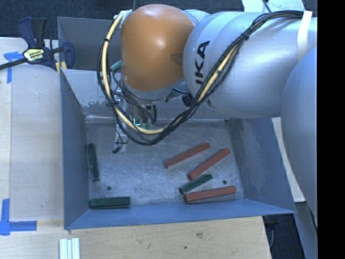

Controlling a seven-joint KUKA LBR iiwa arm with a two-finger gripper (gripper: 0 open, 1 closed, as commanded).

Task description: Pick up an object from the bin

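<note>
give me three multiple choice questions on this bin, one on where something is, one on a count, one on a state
1. The dark green flat stick that runs front to back lies:
A by the left wall of the grey metal bin
B at the right wall
C in the middle

2. How many red-brown flat sticks are in the bin?
A one
B three
C five

3. Those red-brown sticks:
A stand on end
B lean on a wall
C lie flat on the floor

Key:
1 A, it runs along the foot of the left wall.
2 B, two slant right of centre and one lies by the front wall.
3 C, each shows its full length on the floor.
</note>
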